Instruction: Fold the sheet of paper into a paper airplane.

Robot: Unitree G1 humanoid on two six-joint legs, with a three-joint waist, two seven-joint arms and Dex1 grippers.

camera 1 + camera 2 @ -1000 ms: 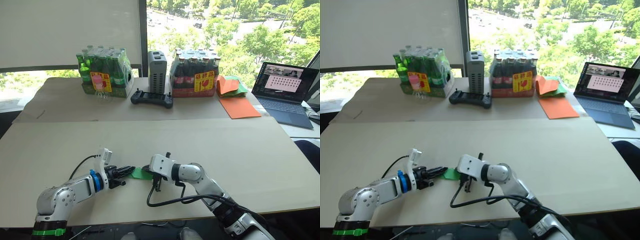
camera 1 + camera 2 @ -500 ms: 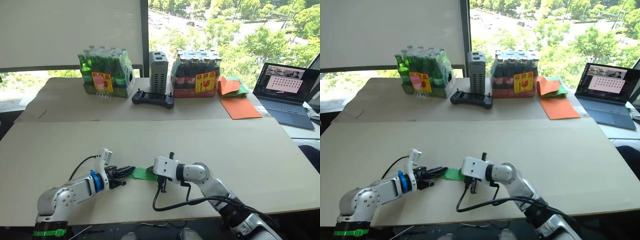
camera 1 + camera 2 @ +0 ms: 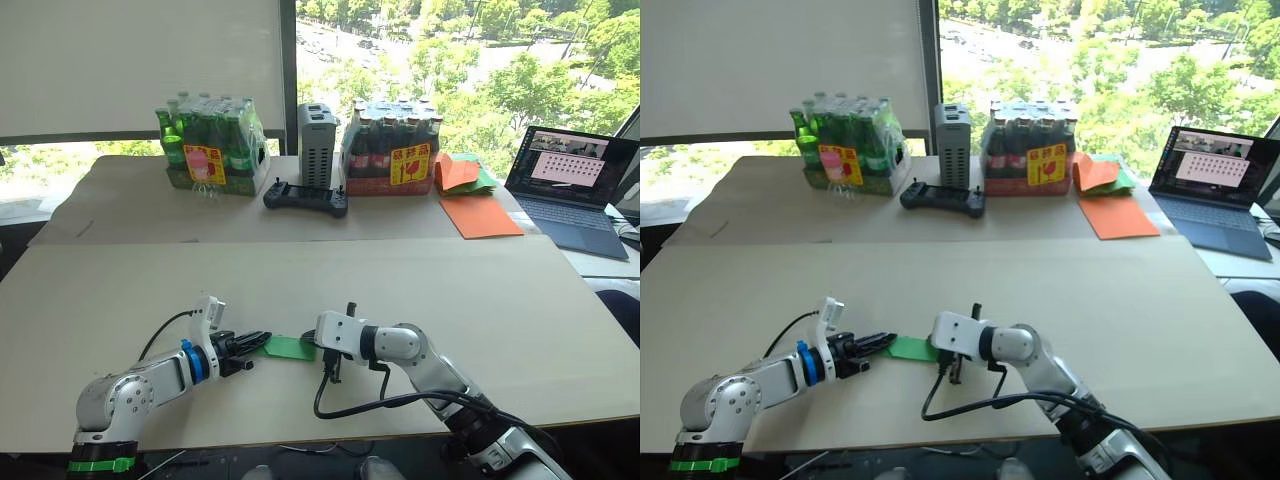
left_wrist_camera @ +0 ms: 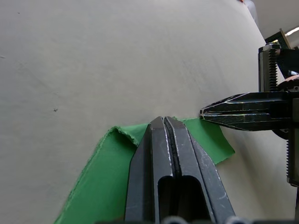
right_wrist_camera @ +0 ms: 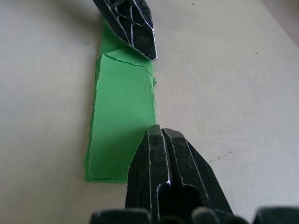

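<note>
One folded green sheet of paper (image 5: 122, 112) — left gripper (image 4: 164, 122) and right gripper (image 5: 160, 133) both closed, tips on it.

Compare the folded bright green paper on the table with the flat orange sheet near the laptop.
The folded bright green paper is a narrow layered strip lying between both grippers; the flat orange sheet is a wide single rectangle, untouched. The green one lies near the middle of the table's front part, the orange one on the far right. Both lie flat.
</note>
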